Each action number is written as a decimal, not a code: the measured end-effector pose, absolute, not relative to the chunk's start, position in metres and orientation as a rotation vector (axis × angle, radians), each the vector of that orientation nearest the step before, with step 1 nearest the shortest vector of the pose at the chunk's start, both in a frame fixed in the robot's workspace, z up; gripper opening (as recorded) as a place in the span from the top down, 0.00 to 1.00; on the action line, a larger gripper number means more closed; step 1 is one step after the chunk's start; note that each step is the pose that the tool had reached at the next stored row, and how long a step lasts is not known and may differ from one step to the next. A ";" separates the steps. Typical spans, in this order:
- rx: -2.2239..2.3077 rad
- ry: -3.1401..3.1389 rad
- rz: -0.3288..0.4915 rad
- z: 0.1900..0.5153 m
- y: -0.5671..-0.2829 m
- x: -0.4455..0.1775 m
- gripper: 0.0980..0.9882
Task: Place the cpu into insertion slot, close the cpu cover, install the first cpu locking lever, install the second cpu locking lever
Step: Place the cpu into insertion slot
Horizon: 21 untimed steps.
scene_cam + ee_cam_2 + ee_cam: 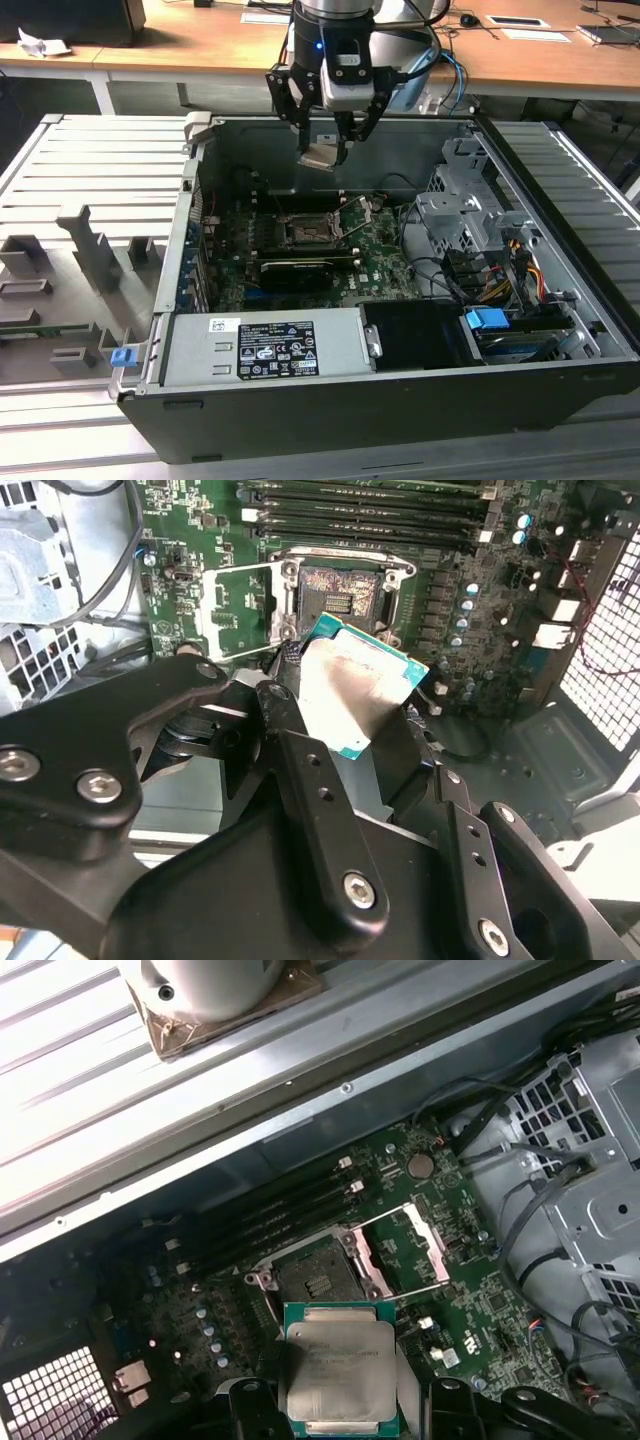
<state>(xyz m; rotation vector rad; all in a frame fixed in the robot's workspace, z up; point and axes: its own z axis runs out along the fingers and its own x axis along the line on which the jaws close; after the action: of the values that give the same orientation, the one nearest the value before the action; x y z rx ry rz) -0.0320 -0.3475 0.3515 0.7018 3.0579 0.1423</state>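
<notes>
My gripper [323, 148] hangs above the open computer case, shut on the cpu [320, 157], a flat square chip with a silvery top. In both wrist views the cpu [352, 685] [338, 1368] sits between the black fingers [300, 770], tilted only in the second. It is well above the insertion slot [312, 1278] [340, 588] [305, 232], whose dark centre lies bare. The cpu cover [428, 1243] [235, 610] stands flipped open beside the slot. Two thin wire levers [385, 1216] are raised off the socket.
A long black card [295, 270] lies just in front of the slot on the green board. Memory slots [290, 1205], a silver power supply [260, 345], a metal drive cage [470, 215] and cables with a blue plug [488, 322] crowd the case. A grey fixture plate [90, 260] lies on the exterior view's left.
</notes>
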 end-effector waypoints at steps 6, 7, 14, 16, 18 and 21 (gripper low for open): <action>0.753 3.044 0.142 0.351 -0.348 -0.032 0.52; 0.764 3.041 0.142 0.351 -0.348 -0.032 0.52; 0.832 3.021 0.142 0.351 -0.348 -0.032 0.52; 0.846 3.017 0.142 0.351 -0.348 -0.032 0.52; 0.860 3.012 0.142 0.351 -0.348 -0.032 0.52; 0.879 3.006 0.142 0.350 -0.348 -0.032 0.52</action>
<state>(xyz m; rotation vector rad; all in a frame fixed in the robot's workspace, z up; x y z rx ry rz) -0.0320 -0.3475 0.3504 0.8789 3.0063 0.1418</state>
